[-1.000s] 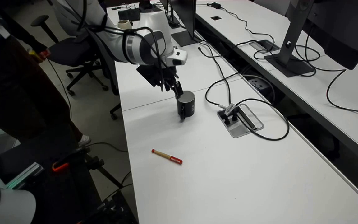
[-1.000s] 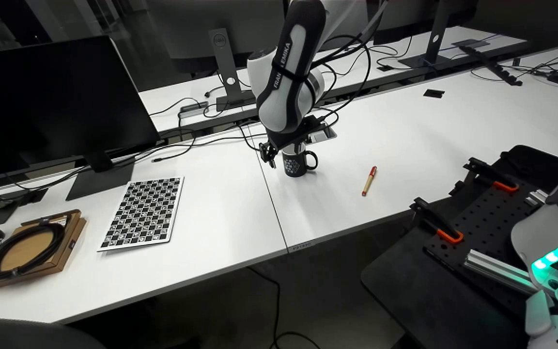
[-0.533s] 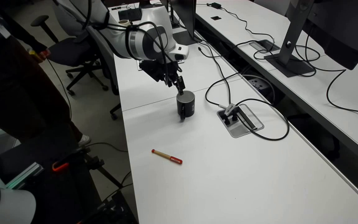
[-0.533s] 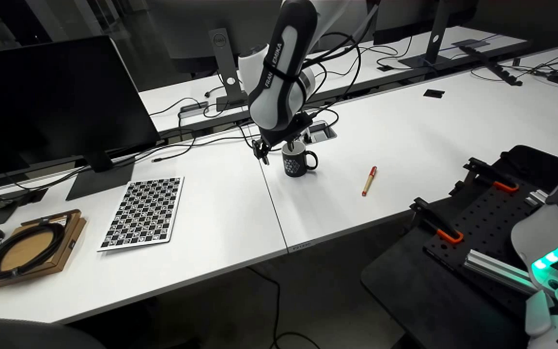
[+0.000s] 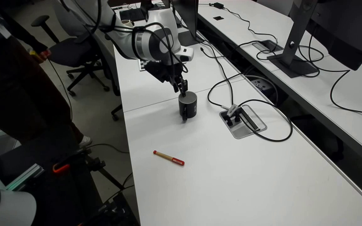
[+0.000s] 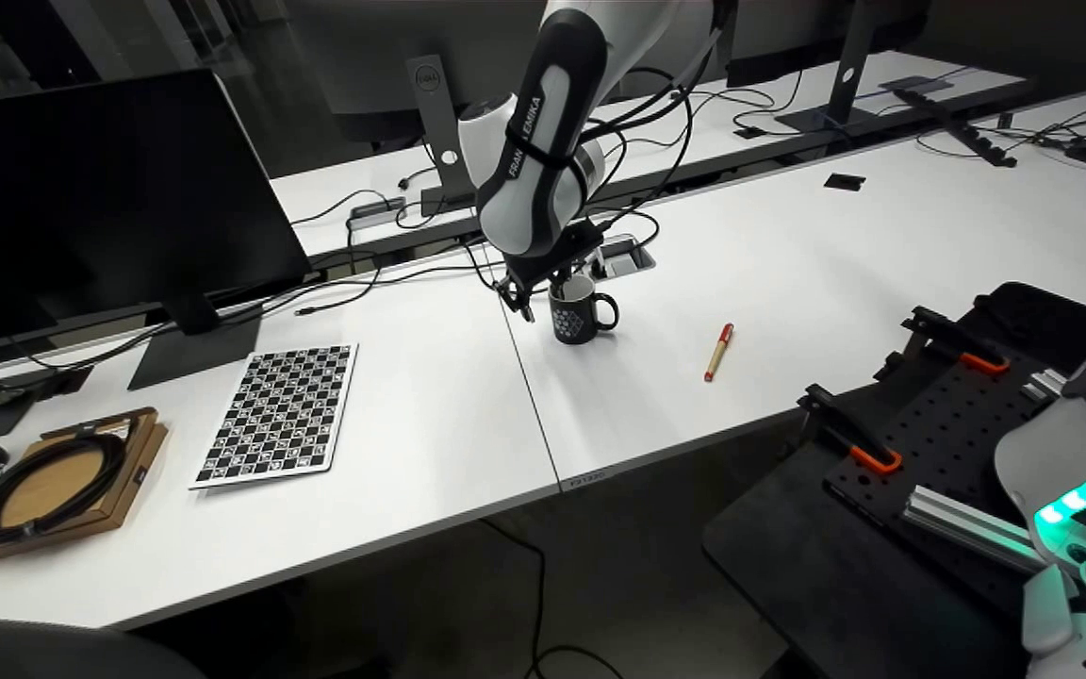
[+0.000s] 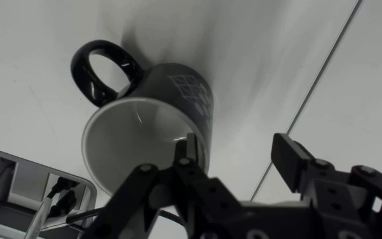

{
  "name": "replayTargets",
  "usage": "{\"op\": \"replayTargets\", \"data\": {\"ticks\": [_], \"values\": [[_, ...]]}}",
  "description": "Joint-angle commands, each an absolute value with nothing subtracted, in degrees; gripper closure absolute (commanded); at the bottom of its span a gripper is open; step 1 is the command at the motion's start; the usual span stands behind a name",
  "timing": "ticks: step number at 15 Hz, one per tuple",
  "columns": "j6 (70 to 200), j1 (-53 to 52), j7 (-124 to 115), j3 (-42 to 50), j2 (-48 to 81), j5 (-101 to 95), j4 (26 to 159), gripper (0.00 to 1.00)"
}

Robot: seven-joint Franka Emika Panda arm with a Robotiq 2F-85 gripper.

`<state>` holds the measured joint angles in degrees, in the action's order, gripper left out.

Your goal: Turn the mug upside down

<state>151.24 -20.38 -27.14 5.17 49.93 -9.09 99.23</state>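
White and flat, the bench stretched across both exterior views, crossed by a thin seam. Just beside that seam the mug stood upright, its mouth facing up and its pale inside showing.

Over the rim on the seam side hung the end effector, its fingers apart, with the arm slanting above it. Seen from the wrist, the inner finger overlapped the mouth and sat just inside the rim, close to the wall; the outer finger stood outside, with bare bench showing between it and the mug. Part of the wall thus lay between the two, nearer the inner finger. Whether that finger touched it, I could not tell. The handle pointed away from the end effector.

Near the mug, a socket tray was set into the bench. The pen lay flat, well apart from mug and end effector. Past the seam, in an exterior view, stood a monitor; a checkered board lay near it, and a cable coil rested on a cardboard box. Beside the bench, in an exterior view, stood a person, partly cut off by the frame.
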Motion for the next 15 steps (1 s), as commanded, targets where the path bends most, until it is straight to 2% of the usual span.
{"op": "replayTargets", "data": {"ticks": [1, 5, 10, 15], "values": [[149.86, -20.42, -25.93, 5.39, 52.32, -7.87, 96.30, 0.70], [150.52, -20.39, -26.17, 5.46, 52.25, -7.62, 96.40, 1.00], [152.42, -17.57, -24.08, 2.39, 51.50, -4.69, 96.96, 0.98], [155.23, -8.26, -15.57, -8.01, 52.30, 5.12, 97.06, 0.98]]}}
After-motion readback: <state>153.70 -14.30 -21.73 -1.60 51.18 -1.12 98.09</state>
